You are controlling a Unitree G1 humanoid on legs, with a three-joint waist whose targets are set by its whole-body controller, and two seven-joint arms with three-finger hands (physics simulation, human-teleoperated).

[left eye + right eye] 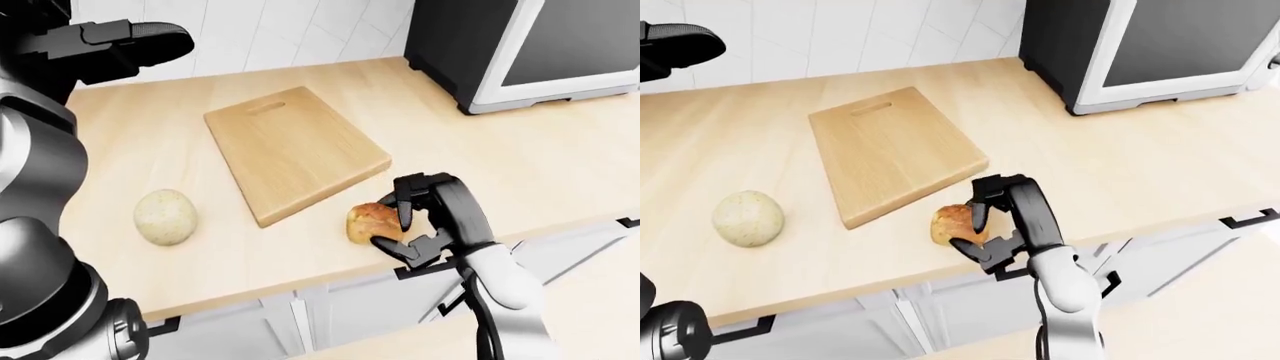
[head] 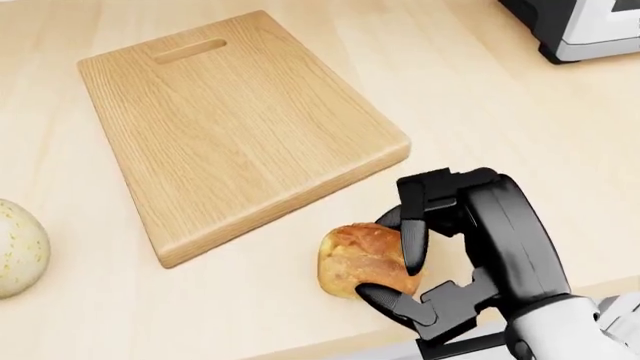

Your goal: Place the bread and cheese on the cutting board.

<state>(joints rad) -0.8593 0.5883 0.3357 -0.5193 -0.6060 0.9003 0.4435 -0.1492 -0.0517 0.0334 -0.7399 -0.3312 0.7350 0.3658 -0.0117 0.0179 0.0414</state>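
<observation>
My right hand is clamped on the bread, which sits on the table at the cutting board's five o'clock corner. The cheese lies at the board's eight o'clock. My left hand hangs raised, fingers seemingly apart.

Count on counter: 1 board; 1 bread; 1 cheese, round and pale. Appliances: 1 oven. Robot hands in view: 2, left hand, right hand.
</observation>
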